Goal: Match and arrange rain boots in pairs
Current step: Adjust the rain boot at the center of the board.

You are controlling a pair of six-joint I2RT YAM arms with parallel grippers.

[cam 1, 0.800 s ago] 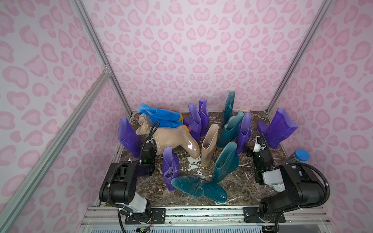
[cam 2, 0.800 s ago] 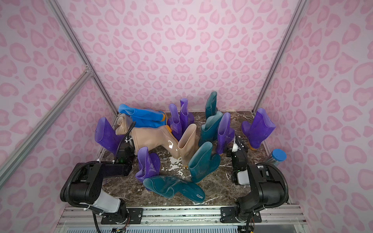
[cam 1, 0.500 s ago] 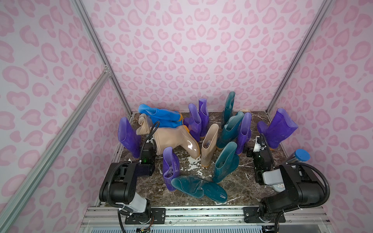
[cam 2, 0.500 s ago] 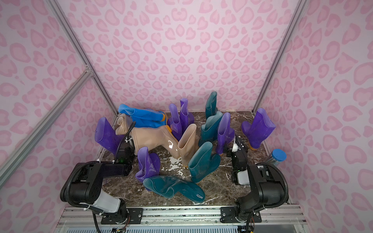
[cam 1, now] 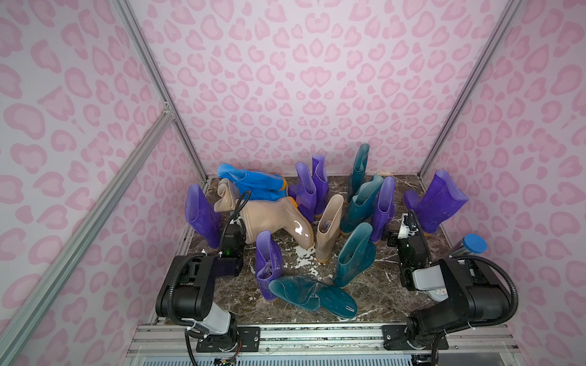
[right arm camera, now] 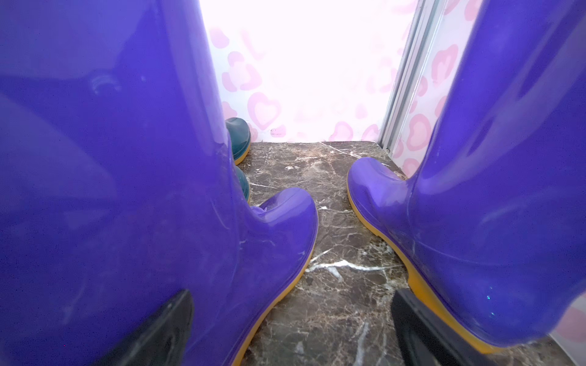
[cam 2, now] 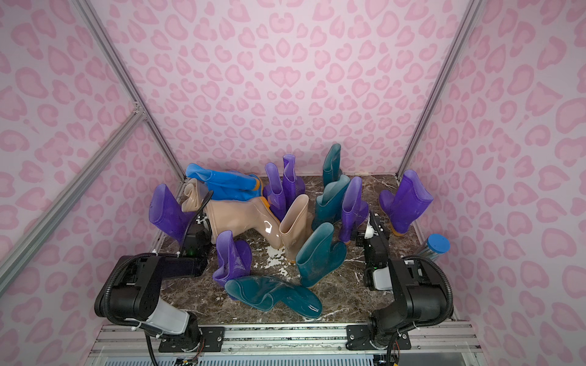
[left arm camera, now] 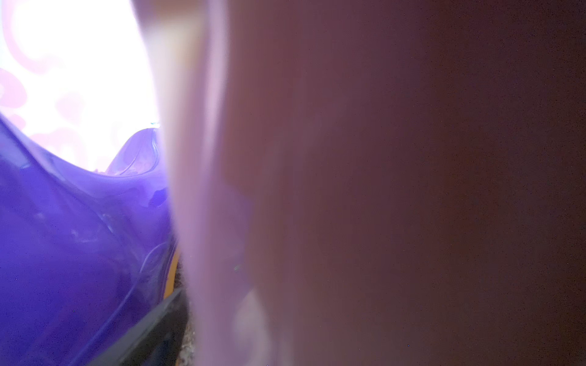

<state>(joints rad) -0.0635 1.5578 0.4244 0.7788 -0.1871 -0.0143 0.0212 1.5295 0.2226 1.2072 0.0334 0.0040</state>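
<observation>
While both arms reach in from the bottom of the frame, the rain boots [cam 1: 355, 253] stand and lie in a jumble on the marble floor [cam 1: 380, 285] in both top views. The left pincer [cam 1: 235, 223] sits at the middle left. It is tucked between a tall purple boot [cam 1: 203, 218] by the left wall and a beige boot [cam 1: 269, 218] lying on its side, and its tips are hidden there. The right pincer [cam 1: 407, 221] sits at the middle right, between a thin purple boot [cam 1: 383, 206] and a fat purple boot [cam 1: 440, 202] near the right wall (that one leans a bit). Two blue boots [cam 2: 222, 183] lie at the upper left of the heap. A teal boot [cam 2: 269, 293] lies flat at the bottom middle.

From the left wrist, the beige boot [left arm camera: 380, 190] is so close that it fills most of the picture as a blur. The tall purple boot [left arm camera: 63, 237] is just beside it. One black finger [left arm camera: 152, 329] shows, set far out next to that boot's orange sole, so the left pincer is spread wide. I cannot tell if it touches the beige boot.

From the right wrist, two black fingers [right arm camera: 158, 326] stand far apart with bare floor between them. The right pincer is wide open and grips nothing. The thin purple boot [right arm camera: 111, 158] is close beside one finger and the fat purple boot [right arm camera: 507, 158] is close beside the other. Two teal toes [right arm camera: 239, 136] peek out past the thin one.
</observation>
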